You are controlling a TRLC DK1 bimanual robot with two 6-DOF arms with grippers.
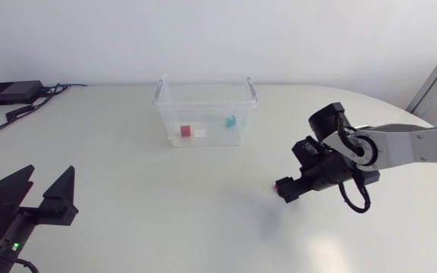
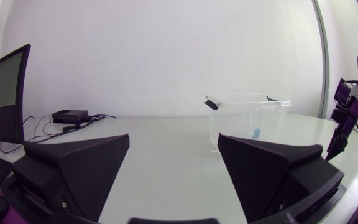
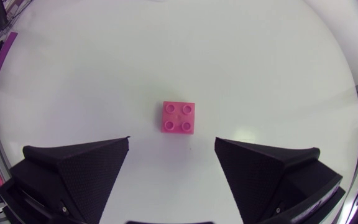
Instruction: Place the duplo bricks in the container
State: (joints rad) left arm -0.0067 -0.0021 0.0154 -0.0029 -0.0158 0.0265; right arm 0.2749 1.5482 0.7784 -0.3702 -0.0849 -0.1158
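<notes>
Bricks lay in the clear container (image 1: pixel 160 102) at the counter's (image 1: pixel 127 174) far side: a red brick (image 1: pixel 186 130), a white brick (image 1: pixel 199 133) and a teal brick (image 1: pixel 231 120). A pink brick (image 3: pixel 179 117) sat studs-up on the counter, well apart from it, just ahead of the wide-spread right gripper (image 3: pixel 172 140), touching neither finger. The left gripper (image 1: pixel 50 170) stood wide too, holding nothing.

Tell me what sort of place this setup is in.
Probably a robotics lab or test bench: a plain white table, a black left gripper and right gripper mounted on robot arms, both open, and a clear container holding toy bricks as practice objects.
</notes>
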